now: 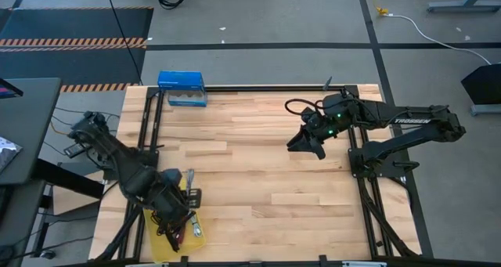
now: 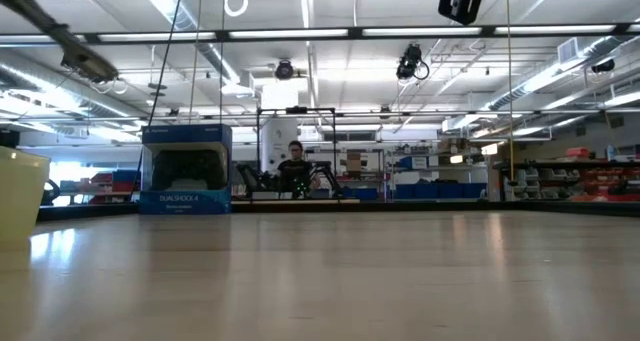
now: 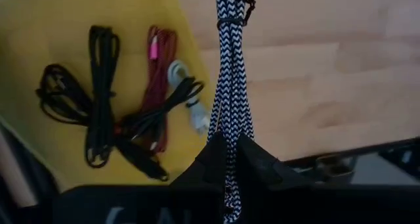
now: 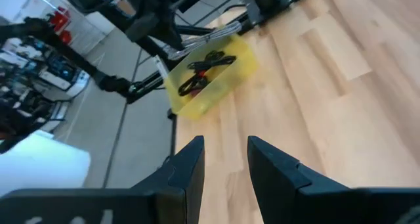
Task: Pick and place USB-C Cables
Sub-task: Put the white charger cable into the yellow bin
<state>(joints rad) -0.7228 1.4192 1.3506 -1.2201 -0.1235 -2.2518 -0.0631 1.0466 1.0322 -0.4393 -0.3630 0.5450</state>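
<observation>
My left gripper (image 3: 230, 145) is at the table's near left corner, over the yellow tray (image 1: 156, 237), shut on a grey braided USB-C cable bundle (image 3: 230, 73). Lying in the tray are two black bundles (image 3: 98, 99), a black one with a red tie (image 3: 141, 129), a magenta one (image 3: 159, 66) and a pale grey one (image 3: 190, 102). My right gripper (image 4: 226, 158) is open and holds nothing. It hovers over bare wood right of the table's middle (image 1: 307, 142). My left gripper pinches the grey braided bundle between its two fingers at one end (image 3: 228, 129). The fingers lie along the bundle, which reaches out past the fingertips over the tray's edge. Whether its far end (image 3: 231, 0) touches anything cannot be told.
A blue rectangular box (image 1: 182, 88) stands at the table's far left edge, also in the low view (image 2: 187, 171). The tray wall (image 2: 20, 196) shows at that view's left. Black frame rails run along the table's left and right sides. A person sits far behind the table.
</observation>
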